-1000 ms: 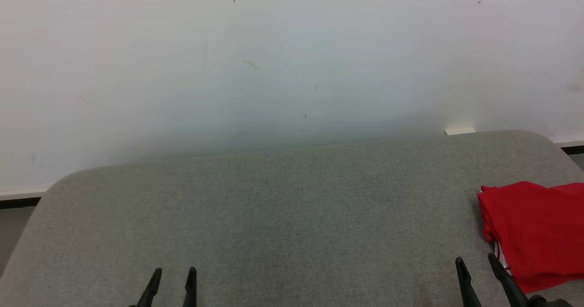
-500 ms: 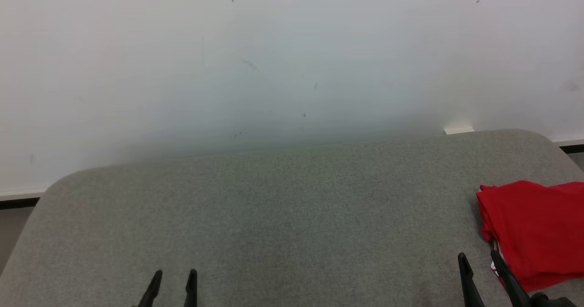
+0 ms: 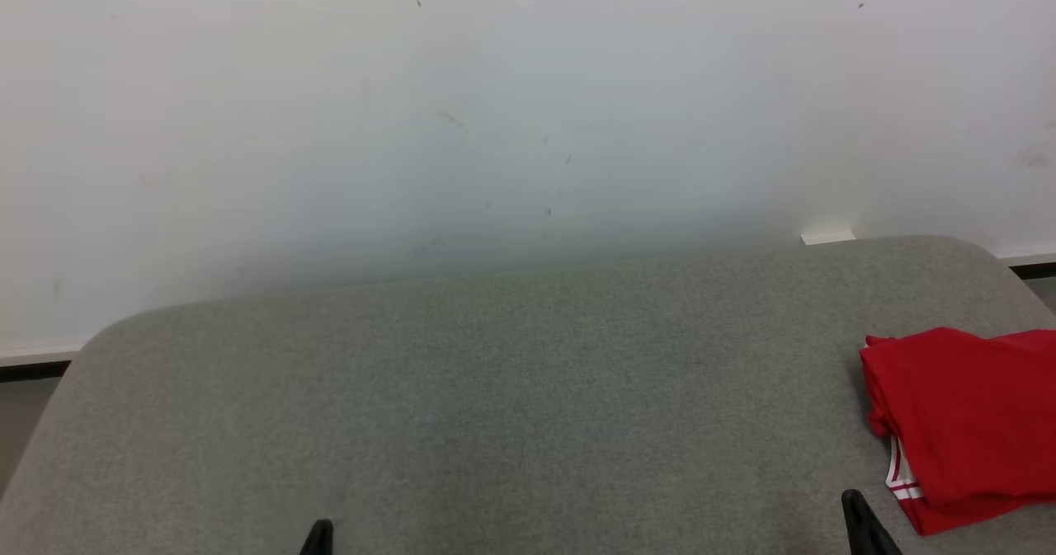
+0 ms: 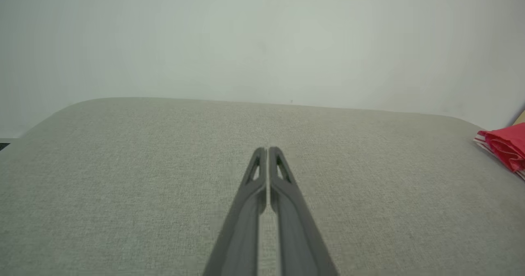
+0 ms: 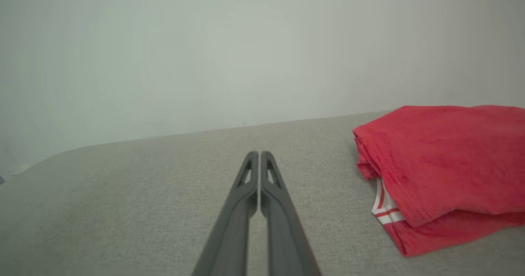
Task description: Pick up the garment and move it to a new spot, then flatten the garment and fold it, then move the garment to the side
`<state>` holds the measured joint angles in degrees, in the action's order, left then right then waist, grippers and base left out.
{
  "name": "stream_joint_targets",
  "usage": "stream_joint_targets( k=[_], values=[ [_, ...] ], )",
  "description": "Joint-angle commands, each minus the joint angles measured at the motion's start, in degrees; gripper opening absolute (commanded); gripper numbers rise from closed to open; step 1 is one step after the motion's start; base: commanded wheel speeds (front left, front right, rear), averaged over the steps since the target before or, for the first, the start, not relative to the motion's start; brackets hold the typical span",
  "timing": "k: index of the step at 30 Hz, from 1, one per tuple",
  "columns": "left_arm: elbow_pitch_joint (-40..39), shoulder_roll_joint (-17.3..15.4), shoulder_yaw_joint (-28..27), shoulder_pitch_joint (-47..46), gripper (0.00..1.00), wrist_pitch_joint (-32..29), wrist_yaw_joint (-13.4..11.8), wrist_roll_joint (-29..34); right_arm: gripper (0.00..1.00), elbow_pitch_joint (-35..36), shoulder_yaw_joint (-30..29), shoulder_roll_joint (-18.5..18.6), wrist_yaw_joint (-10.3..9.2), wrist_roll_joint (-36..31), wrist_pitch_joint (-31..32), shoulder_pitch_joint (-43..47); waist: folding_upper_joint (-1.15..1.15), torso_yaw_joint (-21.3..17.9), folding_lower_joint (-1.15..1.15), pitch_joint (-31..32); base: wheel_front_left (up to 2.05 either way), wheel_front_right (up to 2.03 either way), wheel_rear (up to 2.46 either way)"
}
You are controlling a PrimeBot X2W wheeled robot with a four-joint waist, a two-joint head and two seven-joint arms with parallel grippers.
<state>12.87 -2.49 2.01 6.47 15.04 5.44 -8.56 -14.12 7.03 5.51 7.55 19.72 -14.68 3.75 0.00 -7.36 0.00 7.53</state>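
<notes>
The garment (image 3: 965, 423) is a red top with a white-and-red striped trim, lying folded at the right end of the grey padded table (image 3: 528, 390). The right wrist view shows the same garment (image 5: 443, 165) to the right of my right gripper (image 5: 259, 153), whose fingers are pressed together with nothing between them, apart from the cloth. My left gripper (image 4: 266, 149) is shut and empty too, over bare table, with the garment (image 4: 506, 147) far off to its right. In the head view both grippers show as dark tips at the bottom edge: the left gripper (image 3: 318, 534) and the right gripper (image 3: 858, 522).
A plain white wall (image 3: 495, 110) rises right behind the table's far edge. The table's corners are rounded, and dark floor (image 3: 33, 369) shows past the left end. Bare grey cloth stretches across the middle and left of the table.
Both grippers have shut from open and drawn back toward the bottom edge of the head view. The garment has not moved.
</notes>
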Motion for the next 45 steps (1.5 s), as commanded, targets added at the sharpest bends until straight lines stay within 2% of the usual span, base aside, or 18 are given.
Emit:
stream_joint_targets(
  k=[1, 23, 45],
  values=[
    [0.42, 0.00, -0.47, -0.55, 0.00, -0.66, 0.04, -1.50, 0.00, -0.07, -0.26, -0.06, 0.00, 1.45, 0.40, -0.20, 0.00, 0.08, 0.00, -0.08, 0.00, 0.00, 0.00],
    [0.34, -0.15, -2.60, -3.97, 0.00, -6.39, 0.62, -24.75, 0.00, 0.11, -4.03, -0.76, -0.02, 21.46, 6.24, -3.12, 0.00, 1.37, 0.00, -1.44, 0.00, 0.00, 0.00],
    [0.50, -0.28, -4.38, -6.65, 0.00, -10.85, 1.09, -42.08, 0.00, 0.22, -6.89, -1.25, -0.04, 36.46, 10.64, -5.33, 0.00, 2.61, 0.00, -2.73, 0.00, 0.00, 0.00]
  ],
)
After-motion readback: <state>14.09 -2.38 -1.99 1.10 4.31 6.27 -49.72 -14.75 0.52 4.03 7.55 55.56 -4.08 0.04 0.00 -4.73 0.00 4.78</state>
